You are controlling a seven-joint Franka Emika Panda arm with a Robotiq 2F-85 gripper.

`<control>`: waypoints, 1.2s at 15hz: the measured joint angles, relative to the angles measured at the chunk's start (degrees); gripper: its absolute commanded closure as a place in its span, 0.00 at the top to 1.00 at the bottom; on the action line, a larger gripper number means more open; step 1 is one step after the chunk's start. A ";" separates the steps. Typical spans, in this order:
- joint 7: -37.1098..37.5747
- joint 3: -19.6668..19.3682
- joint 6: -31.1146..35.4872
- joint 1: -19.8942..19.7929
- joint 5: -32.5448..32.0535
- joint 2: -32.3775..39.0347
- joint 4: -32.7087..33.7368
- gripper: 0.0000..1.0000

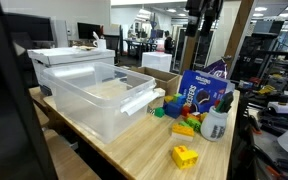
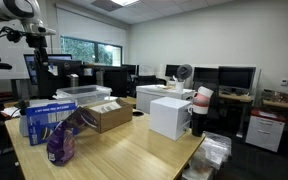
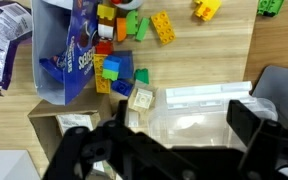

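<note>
Hanging high over the wooden table, the gripper has its two fingers spread wide apart. They hold nothing and touch nothing. In the wrist view, the clear plastic bin lies far below the fingers, right under the gap between them. A blue snack bag stands out past the fingertips, closer to one finger than to the other. Little toy blocks lie in a heap just beside the bag, between it and the bin. One yellow block sits a bit further out from the fingers, near the heap. A brown cardboard box shows below the finger on the bag's side. Both exterior views show the gripper way up, well apart from all these things.
</note>
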 measured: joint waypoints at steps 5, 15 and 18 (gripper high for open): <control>-0.92 0.14 0.14 -1.06 0.18 -1.31 -1.32 1.00; -18.63 -6.17 -6.86 -4.70 0.18 -3.08 -1.24 1.00; -26.64 -9.74 -8.44 -6.45 0.18 -3.90 -1.15 1.00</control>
